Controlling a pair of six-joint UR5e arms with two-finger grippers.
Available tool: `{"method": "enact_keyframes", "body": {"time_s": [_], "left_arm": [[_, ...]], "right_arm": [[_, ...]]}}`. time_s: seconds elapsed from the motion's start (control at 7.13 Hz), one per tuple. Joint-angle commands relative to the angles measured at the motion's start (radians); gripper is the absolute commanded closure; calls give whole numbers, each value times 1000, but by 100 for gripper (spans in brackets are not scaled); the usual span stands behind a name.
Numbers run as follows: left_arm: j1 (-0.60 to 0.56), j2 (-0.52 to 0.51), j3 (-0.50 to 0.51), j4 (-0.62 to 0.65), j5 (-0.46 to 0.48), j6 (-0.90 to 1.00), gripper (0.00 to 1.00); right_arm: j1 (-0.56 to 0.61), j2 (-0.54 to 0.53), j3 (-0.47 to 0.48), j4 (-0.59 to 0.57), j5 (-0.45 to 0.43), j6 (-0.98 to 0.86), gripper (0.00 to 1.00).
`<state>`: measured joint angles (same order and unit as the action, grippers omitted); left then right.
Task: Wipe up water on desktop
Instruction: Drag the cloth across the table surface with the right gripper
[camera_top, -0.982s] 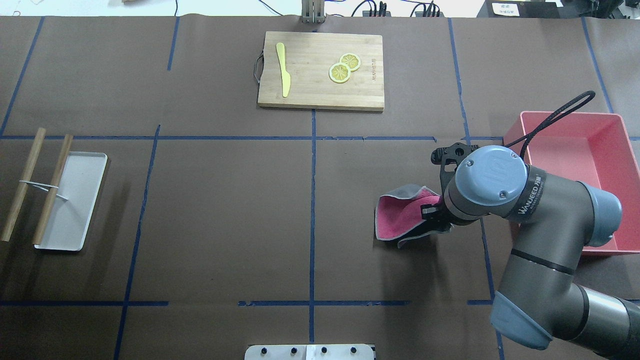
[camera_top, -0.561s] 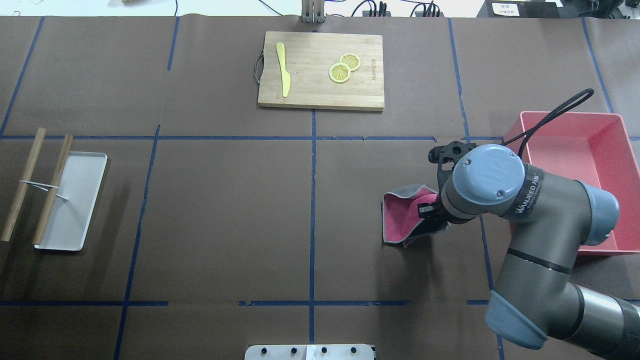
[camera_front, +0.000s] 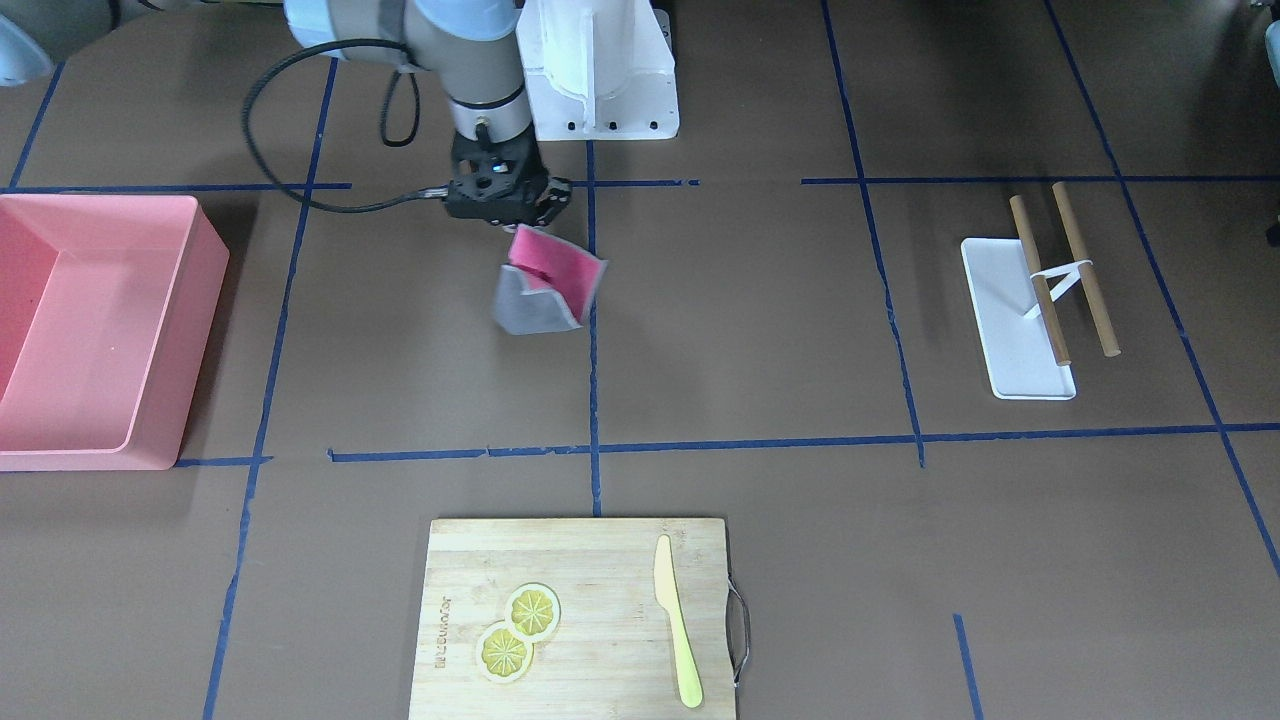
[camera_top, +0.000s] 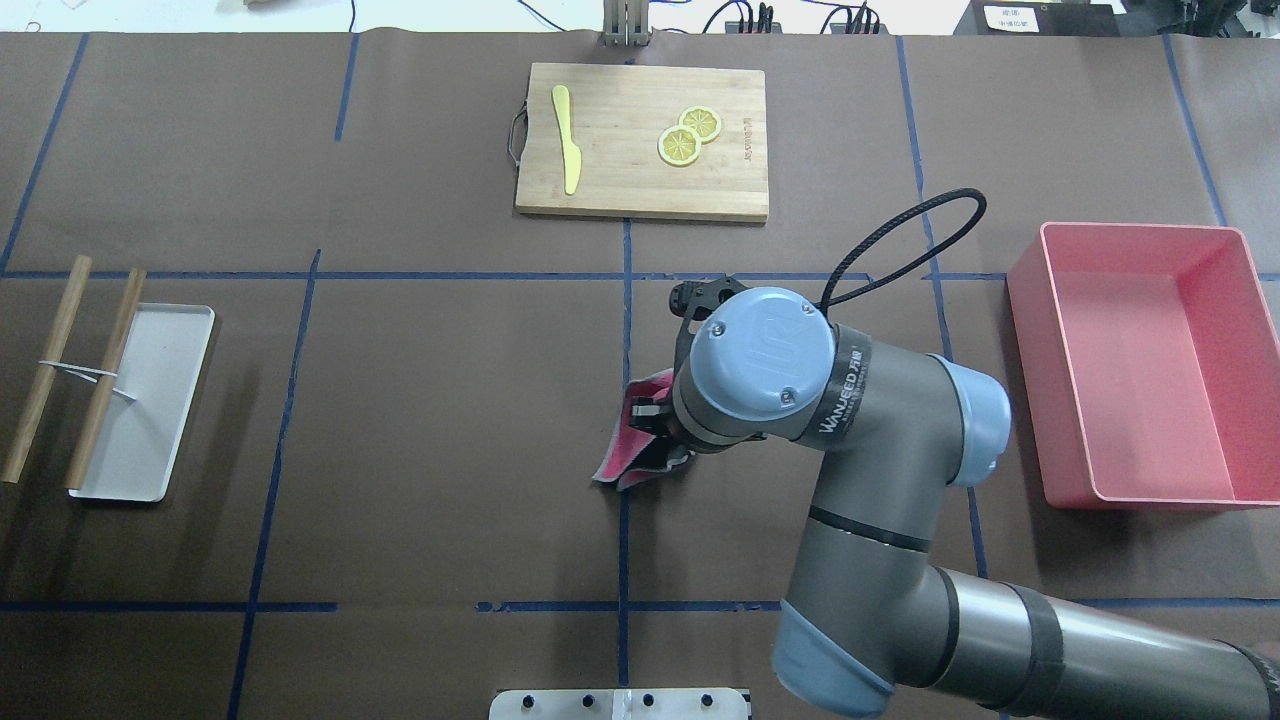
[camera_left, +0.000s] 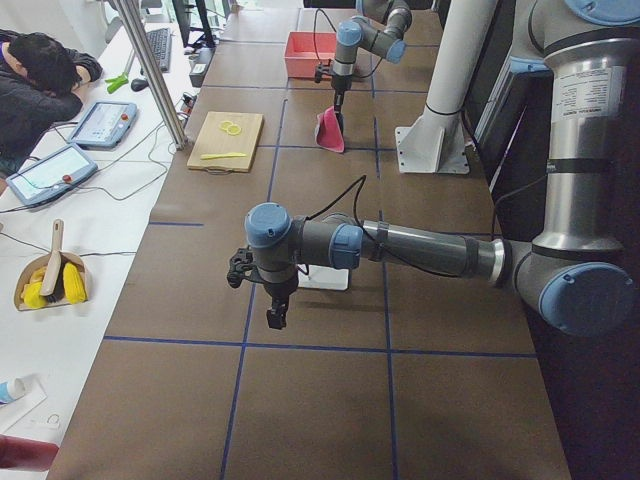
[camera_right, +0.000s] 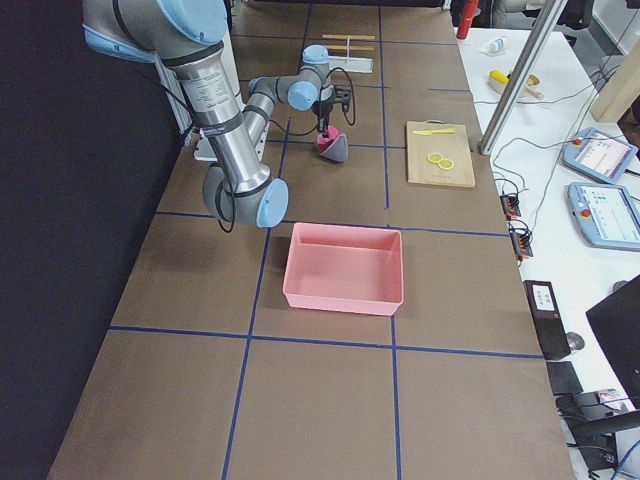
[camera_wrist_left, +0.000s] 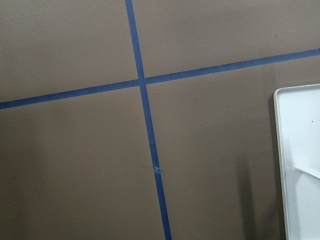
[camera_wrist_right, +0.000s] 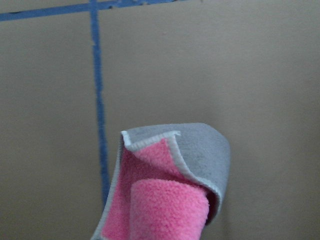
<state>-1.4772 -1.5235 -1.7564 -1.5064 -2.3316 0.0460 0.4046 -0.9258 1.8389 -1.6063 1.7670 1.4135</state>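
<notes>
Right fingers: pinched on the upper edge of a pink-and-grey cloth (camera_front: 545, 285), with the right gripper (camera_front: 510, 212) pointing straight down.
Cloth: folded, pink inside and grey outside; it hangs down to the desktop (camera_top: 450, 420), contact unclear.
Change: a second ago it hung well right of the centre blue tape line (camera_top: 625, 300), near the pink bin (camera_top: 1140, 500); now it sits on that line.
Left gripper (camera_left: 275, 318): low over the desktop beside the white tray (camera_wrist_left: 300, 165); finger state cannot be told.
</notes>
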Motion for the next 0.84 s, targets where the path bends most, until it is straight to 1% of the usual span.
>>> {"method": "enact_keyframes", "body": {"time_s": [0.0, 0.14, 0.28, 0.42, 0.56, 0.7], "left_arm": [[0, 0, 0, 2, 0, 0, 0], [0, 3, 3, 2, 0, 0, 0], [0, 8, 5, 0, 2, 0, 0], [0, 9, 12, 0, 2, 2, 0], [0, 9, 41, -3, 2, 6, 0], [0, 8, 55, -5, 0, 17, 0]], "right_arm": [[-12, 16, -30, 72, -4, 32, 100], [-10, -14, -29, 51, 0, 19, 100], [8, -36, -9, -22, 12, -20, 100], [19, -83, 63, -100, 12, -101, 100], [49, -146, 144, -148, 12, -184, 100], [95, -195, 176, -161, 40, -249, 100]]}}
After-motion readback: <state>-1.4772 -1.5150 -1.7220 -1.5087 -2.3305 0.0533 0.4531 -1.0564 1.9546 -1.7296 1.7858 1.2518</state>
